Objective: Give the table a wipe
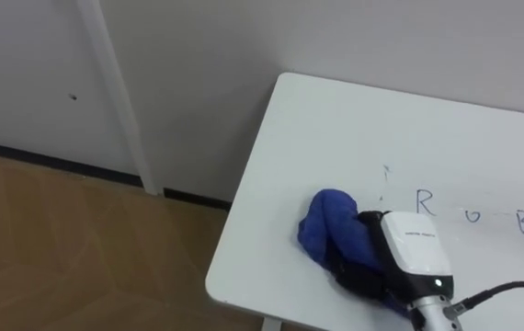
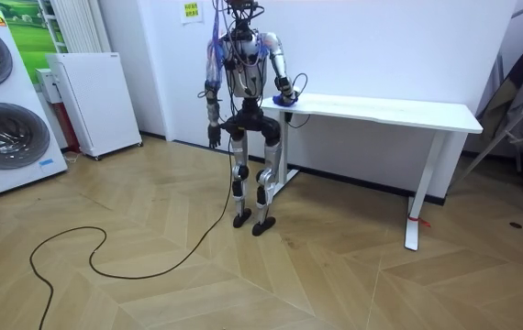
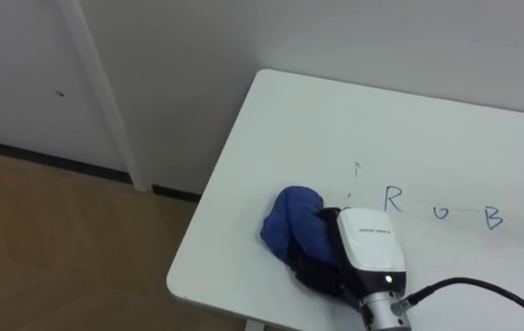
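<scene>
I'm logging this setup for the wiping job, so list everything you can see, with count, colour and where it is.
table: one, white, robot standing at its end
cloth: one, blue, bunched on the table near its corner
marker writing: one row of letters, dark blue, on the tabletop beside the cloth
washing machines: two, white, stacked at the room view's left
cabinet: one, white, next to the washing machines
floor: one, light wood, herringbone pattern
right robot hand: one, black and white, on the table with fingers curled into the cloth
left robot hand: one, dark, hanging at the robot's side, away from the table
</scene>
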`<state>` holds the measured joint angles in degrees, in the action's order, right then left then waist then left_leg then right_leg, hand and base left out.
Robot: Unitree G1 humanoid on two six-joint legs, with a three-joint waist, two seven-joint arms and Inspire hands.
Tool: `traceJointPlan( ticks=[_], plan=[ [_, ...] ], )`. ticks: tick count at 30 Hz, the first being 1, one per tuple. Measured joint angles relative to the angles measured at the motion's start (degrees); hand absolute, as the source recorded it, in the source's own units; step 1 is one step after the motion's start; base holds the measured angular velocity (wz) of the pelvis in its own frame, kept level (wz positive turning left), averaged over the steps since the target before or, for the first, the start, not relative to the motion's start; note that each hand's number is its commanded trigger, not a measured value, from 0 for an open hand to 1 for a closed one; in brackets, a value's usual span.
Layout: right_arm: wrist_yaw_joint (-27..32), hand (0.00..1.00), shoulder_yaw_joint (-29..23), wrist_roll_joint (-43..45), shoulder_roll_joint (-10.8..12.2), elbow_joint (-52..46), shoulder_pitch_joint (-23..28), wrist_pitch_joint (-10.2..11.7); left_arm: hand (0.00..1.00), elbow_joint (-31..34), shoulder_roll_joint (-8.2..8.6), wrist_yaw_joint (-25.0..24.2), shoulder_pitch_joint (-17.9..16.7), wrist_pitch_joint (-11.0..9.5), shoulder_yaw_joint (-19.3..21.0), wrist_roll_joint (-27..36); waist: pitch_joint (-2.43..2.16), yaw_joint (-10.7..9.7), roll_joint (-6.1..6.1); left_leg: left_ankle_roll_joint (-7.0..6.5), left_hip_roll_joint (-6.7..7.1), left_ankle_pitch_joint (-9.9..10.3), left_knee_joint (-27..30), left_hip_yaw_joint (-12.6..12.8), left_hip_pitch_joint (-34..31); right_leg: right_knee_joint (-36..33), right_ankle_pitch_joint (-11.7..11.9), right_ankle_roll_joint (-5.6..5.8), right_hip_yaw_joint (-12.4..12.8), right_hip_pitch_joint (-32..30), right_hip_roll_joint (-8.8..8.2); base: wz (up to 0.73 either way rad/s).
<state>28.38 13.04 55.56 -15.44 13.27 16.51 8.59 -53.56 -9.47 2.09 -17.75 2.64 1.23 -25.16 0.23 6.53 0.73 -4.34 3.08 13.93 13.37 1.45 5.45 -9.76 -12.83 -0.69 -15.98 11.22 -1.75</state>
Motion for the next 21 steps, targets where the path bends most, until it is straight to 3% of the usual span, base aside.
traceJointPlan(
  ticks=[6, 11, 16, 19, 21],
  plan=[
    [-4.08, 1.00, 1.58, -9.86, 0.37, 2.60, -5.76, -3.67, 0.00, 0.67, 0.03, -0.37, -0.76, 1.46, -1.75, 0.25, 0.07, 0.97, -0.14, 0.00, -0.04, 0.00, 0.39, 0.00, -0.63, -0.07, 0.00, 0.00, -0.12, -0.42, -0.12, 0.01],
    [-5.86, 1.00, -0.03, -19.02, 0.16, 9.83, -13.34, -4.86, 0.00, 1.39, 0.01, -0.69, -2.48, 2.41, -1.58, 0.03, 0.08, 1.04, -0.03, -0.19, 0.34, -0.11, 0.53, -1.00, -1.01, -0.03, -0.02, 0.05, -1.47, -0.36, -0.35, 0.10],
    [-5.62, 1.00, -7.57, -24.36, -2.80, 19.48, -17.92, -3.83, 0.00, 3.47, -0.19, -1.78, -5.55, 2.22, 0.04, -0.29, -0.13, 1.15, -0.15, -0.63, 1.05, -0.37, 0.90, -2.51, -1.26, -0.18, -0.18, 0.34, -2.99, -0.07, -1.00, 0.25],
    [-4.98, 1.00, -9.90, -29.58, -5.70, 24.68, -18.74, -2.05, 0.00, 3.14, -1.56, -2.35, -6.88, 2.26, 1.35, -0.10, -0.21, 0.46, 0.00, -0.66, 1.44, -0.38, 1.22, -2.46, -1.10, -0.06, -0.47, 0.81, -3.87, 0.56, -1.39, 0.25],
    [-4.00, 1.00, -13.79, -31.42, -6.76, 27.82, -18.56, -2.00, 0.00, 3.11, -2.22, -2.46, -7.63, 2.23, 2.62, 0.06, -0.41, -0.69, 0.43, -0.94, 1.64, -0.54, 1.06, -1.65, -0.90, -0.10, -0.61, 1.05, -3.05, 0.77, -1.60, 0.39]
  ],
)
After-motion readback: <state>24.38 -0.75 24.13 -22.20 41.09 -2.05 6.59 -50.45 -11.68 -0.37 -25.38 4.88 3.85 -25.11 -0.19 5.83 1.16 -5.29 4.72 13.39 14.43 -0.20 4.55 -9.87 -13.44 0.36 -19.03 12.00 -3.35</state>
